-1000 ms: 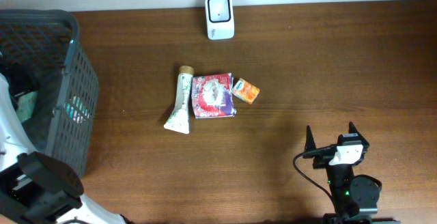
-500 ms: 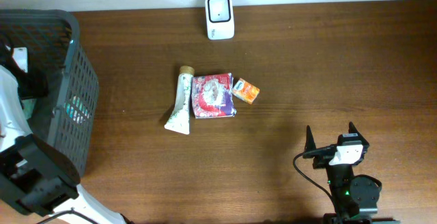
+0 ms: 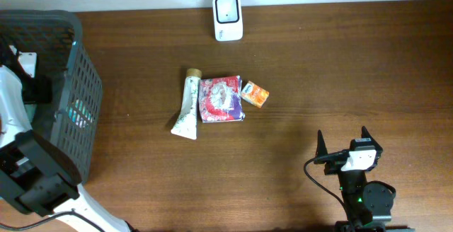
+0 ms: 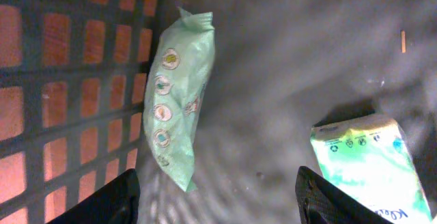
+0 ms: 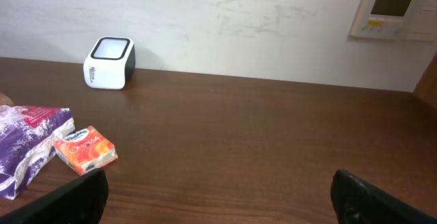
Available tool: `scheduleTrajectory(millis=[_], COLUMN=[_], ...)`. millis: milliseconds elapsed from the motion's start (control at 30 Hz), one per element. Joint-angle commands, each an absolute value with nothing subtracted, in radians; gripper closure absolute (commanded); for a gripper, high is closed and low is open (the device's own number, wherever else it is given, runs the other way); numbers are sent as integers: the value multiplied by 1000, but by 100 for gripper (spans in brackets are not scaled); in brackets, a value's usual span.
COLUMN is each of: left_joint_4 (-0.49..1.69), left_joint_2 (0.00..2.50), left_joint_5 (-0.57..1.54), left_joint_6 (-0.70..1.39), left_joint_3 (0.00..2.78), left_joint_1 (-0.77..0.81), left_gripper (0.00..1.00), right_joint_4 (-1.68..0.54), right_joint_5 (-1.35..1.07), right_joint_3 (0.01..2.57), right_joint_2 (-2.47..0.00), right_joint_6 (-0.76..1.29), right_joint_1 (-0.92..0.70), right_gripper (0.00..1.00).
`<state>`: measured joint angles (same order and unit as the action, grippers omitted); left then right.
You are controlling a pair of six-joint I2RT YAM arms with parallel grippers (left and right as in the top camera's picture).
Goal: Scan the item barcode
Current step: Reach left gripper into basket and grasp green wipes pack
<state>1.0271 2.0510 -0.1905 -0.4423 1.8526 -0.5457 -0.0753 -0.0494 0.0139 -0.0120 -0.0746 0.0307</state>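
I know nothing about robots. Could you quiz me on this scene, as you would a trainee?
1. True or false: the small orange packet touches the white box-shaped scanner.
2. Where does the left gripper reach? A) into the dark grey mesh plastic basket; B) over the scanner; C) onto the orange packet.
3. How many items lie clustered in the middle of the brown wooden table?
Key: 1 false, they lie well apart. 2 A, above a pale green pouch. 3 three: the packet, a red-and-purple foil bag and a white tube with a cork-coloured cap.
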Motion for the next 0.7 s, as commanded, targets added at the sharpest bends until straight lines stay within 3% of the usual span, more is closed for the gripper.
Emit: scheduleTrajectory(millis=[0, 200, 233, 600, 667], left_joint_4=[979, 954, 944, 844, 777], left_joint_2=[2064, 2145, 2167, 2208, 2191], left_joint_5=[-209, -217, -262, -338, -435], left_joint_6=[-505, -555, -555, -554, -554], left_joint_3=[1846, 1846, 1846, 1847, 1847], left_joint_1=[-548, -549, -549, -562, -529], left_gripper=[32, 35, 40, 40, 42], right_joint_4=[-78, -78, -78, -78, -78], right_joint_5=[-41, -41, -41, -41, -41], right_joint_3=[6, 6, 6, 6, 6], right_joint_2=[-6, -6, -6, -6, -6], right_joint_6=[-63, -63, -63, -63, -63], right_joint_1=[25, 25, 25, 25, 25], right_gripper=[1, 1, 1, 1, 1])
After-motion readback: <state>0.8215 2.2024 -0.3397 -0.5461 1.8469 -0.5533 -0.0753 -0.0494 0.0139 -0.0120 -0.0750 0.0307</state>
